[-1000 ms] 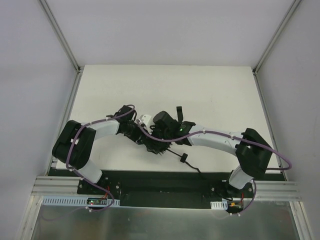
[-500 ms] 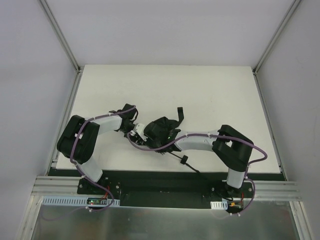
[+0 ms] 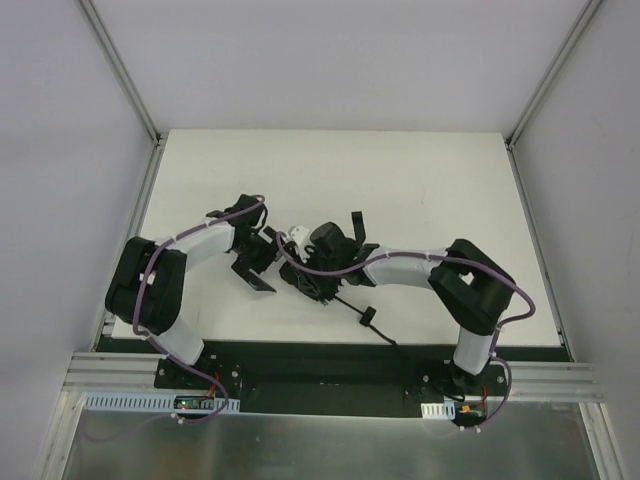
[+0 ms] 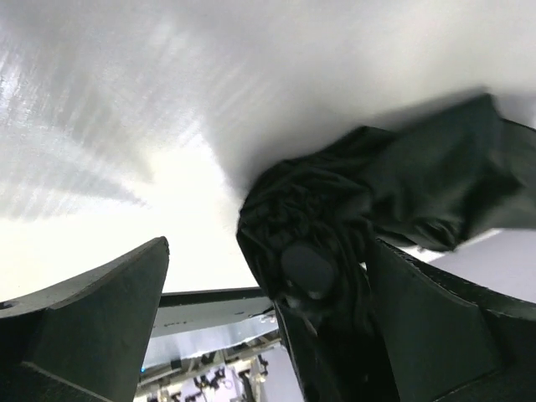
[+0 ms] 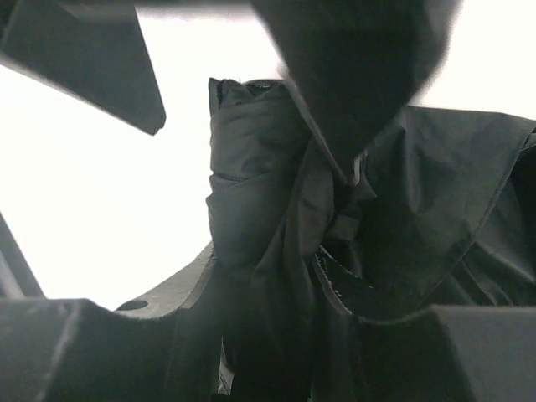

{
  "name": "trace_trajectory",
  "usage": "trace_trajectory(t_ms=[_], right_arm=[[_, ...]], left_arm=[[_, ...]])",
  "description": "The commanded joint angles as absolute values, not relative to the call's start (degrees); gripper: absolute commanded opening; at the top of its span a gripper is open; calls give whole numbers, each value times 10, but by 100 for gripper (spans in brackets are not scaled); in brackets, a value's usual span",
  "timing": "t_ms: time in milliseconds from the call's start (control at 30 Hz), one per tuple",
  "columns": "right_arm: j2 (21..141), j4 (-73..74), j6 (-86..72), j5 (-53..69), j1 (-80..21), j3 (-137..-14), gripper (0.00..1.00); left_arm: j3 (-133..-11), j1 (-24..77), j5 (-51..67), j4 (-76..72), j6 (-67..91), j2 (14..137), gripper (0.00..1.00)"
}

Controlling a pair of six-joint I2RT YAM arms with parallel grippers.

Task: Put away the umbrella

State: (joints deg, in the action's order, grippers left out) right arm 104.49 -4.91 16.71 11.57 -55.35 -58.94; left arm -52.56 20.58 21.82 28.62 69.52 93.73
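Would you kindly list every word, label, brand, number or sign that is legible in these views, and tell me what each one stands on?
No text can be read in any view.
umbrella: plain black fabric, no logo or label showing.
small board at the left arm's base: any marking on it is too small to read.

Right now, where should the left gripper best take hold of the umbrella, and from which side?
Probably the bunched canopy end of the umbrella, approached from the left: in the wrist view that bundle sits between the left gripper's open fingers. The thin shaft and small handle trail toward the near edge, harder to pinch.
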Motion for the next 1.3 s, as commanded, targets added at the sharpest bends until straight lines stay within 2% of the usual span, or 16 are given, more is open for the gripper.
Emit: trace_trajectory(t_ms=[0, 300, 600, 700, 800, 900, 1000, 1033, 1067, 1100, 1267], right_arm=[[1102, 30, 96, 259, -519, -554, 0], [1186, -13, -30, 438, -458, -584, 0], [1230, -60, -123, 519, -423, -597, 0], [1241, -85, -159, 536, -413, -599, 0], [1241, -94, -174, 539, -411, -604, 0], [1236, -98, -178, 541, -410, -609, 0], [1216, -84, -167, 526, -411, -613, 0], [1207, -75, -159, 519, -411, -616, 2], [1193, -62, -152, 508, -411, -618, 8], [1177, -50, -145, 493, -411, -619, 15], [1089, 80, -84, 410, -410, -656, 41]], left_arm=[[-512, 189, 209, 255, 660, 866, 99], [-386, 199, 257, 99, 732, 816, 99], [-373, 228, 245, 40, 753, 882, 99], [-358, 247, 238, 31, 787, 900, 95], [-331, 259, 226, 20, 818, 908, 78], [-317, 258, 216, 18, 815, 918, 56], [-309, 258, 206, 18, 809, 924, 21], [-309, 258, 205, 20, 807, 926, 10], [-308, 258, 201, 19, 804, 926, 3], [-307, 258, 200, 20, 801, 924, 0], [-308, 258, 189, 26, 776, 908, 0]])
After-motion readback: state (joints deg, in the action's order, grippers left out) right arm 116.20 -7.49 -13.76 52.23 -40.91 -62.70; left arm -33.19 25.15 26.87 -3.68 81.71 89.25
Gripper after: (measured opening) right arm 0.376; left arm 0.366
